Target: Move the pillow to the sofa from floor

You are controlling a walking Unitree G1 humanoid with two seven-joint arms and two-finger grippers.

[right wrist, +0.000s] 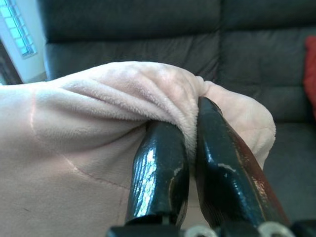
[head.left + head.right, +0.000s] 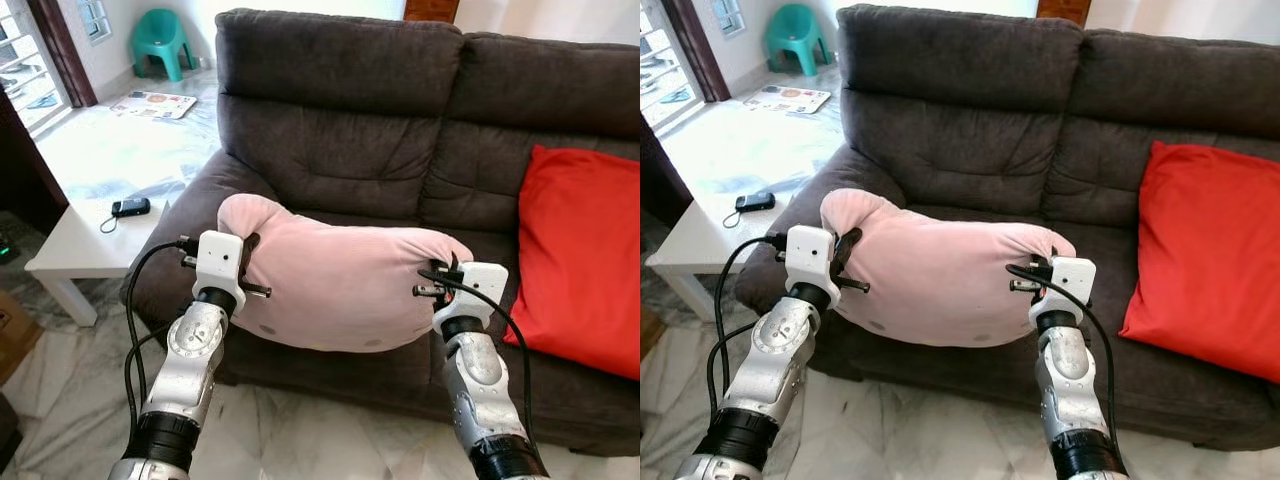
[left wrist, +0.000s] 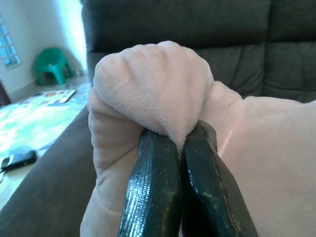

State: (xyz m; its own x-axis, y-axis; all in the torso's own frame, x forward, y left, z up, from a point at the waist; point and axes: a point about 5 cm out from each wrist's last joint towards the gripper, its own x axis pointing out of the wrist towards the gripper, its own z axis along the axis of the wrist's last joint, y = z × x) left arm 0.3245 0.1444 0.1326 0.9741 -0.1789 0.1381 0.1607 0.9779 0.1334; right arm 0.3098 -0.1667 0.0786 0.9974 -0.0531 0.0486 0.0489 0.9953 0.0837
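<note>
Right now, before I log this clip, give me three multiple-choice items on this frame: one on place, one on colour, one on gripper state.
1. Where is the pink pillow?
A. flat on the floor
B. held up in front of the sofa
C. on the white table

2. What colour is the cushion on the sofa seat?
A. red
B. blue
C. yellow

3. How do the left gripper and right gripper stand?
A. both open
B. one open
C. both pinching pillow fabric

Key: 1 B, the pillow hangs between both arms before the seat; 2 A, it is plainly red; 3 C, each wrist view shows fabric pinched between the fingers.
</note>
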